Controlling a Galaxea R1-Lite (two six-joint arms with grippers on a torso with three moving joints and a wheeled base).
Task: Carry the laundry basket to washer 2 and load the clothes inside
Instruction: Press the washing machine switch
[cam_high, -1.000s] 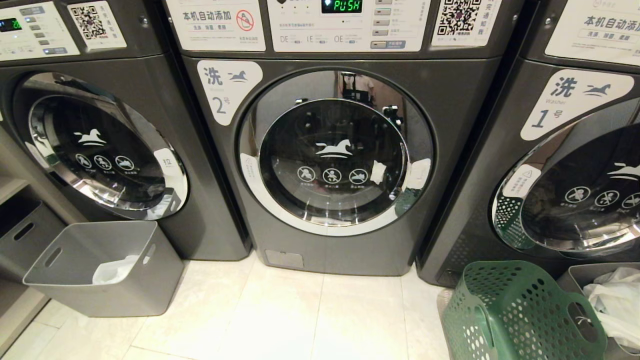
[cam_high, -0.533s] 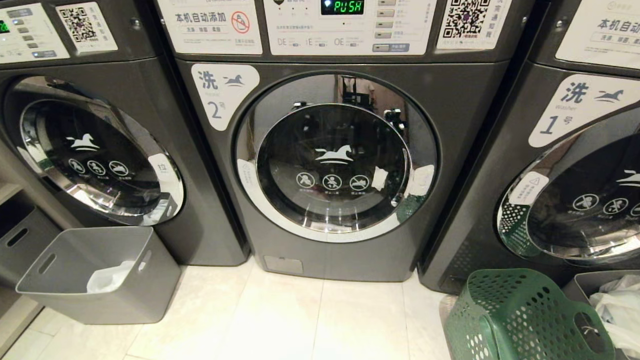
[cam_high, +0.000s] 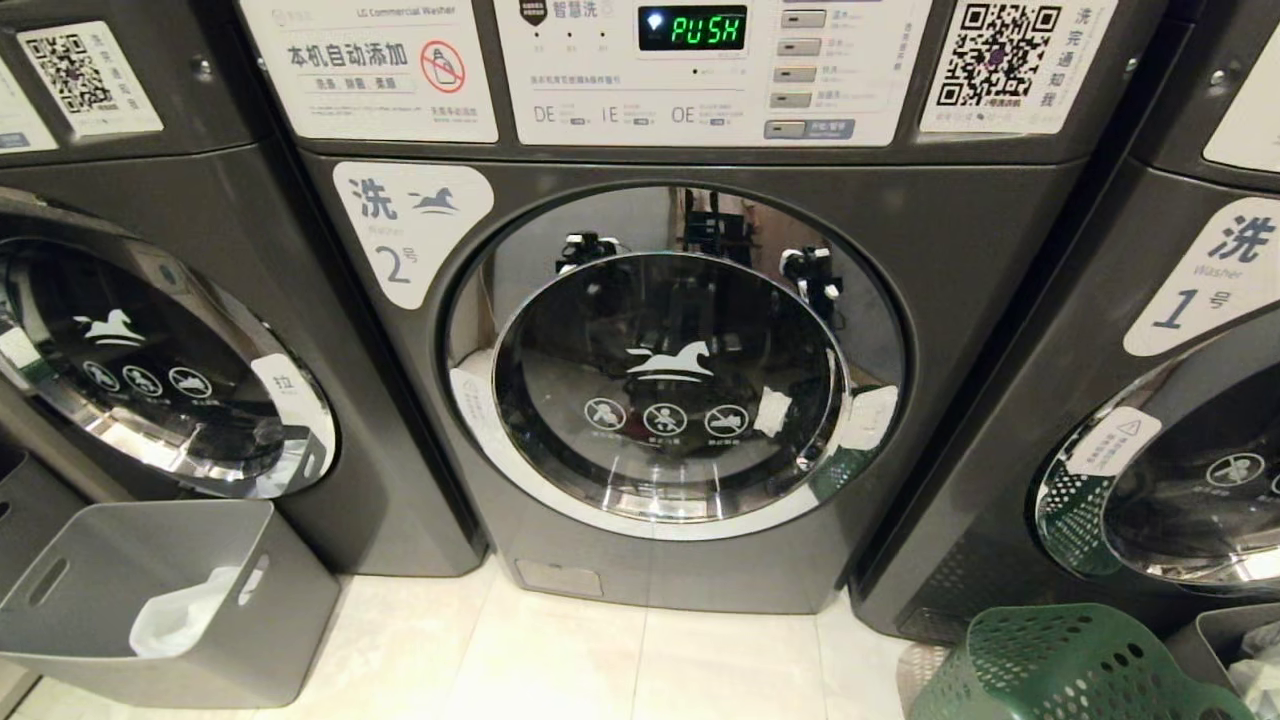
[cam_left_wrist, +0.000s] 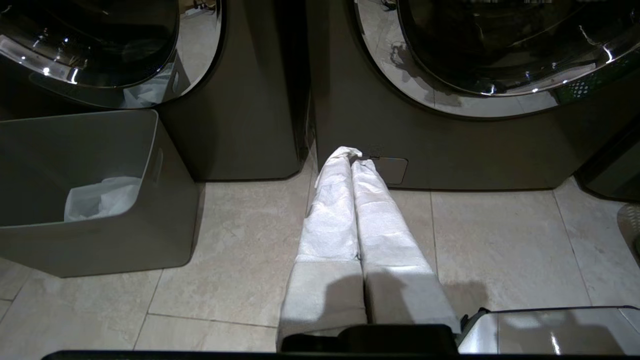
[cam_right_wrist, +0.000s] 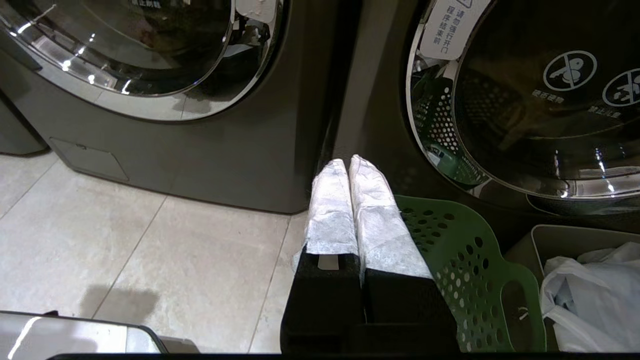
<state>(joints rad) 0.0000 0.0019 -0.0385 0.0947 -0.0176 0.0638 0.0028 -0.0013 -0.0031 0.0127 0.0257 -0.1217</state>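
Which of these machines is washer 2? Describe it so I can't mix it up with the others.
Three dark grey front-load machines stand in a row on the tiled floor; washer 2 is the middle one. Its green display reads PUSH, and a white label with a horse logo and "2" sits above and left of its door, whereas the washer on its right says "1".

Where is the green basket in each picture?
Head view: the green basket sits at the bottom right, on the floor below washer 1.
Left wrist view: not in it; only its green reflection shows in a door ring.
Right wrist view: lower right, beside the right end effector.
Shared landmark: washer 2.
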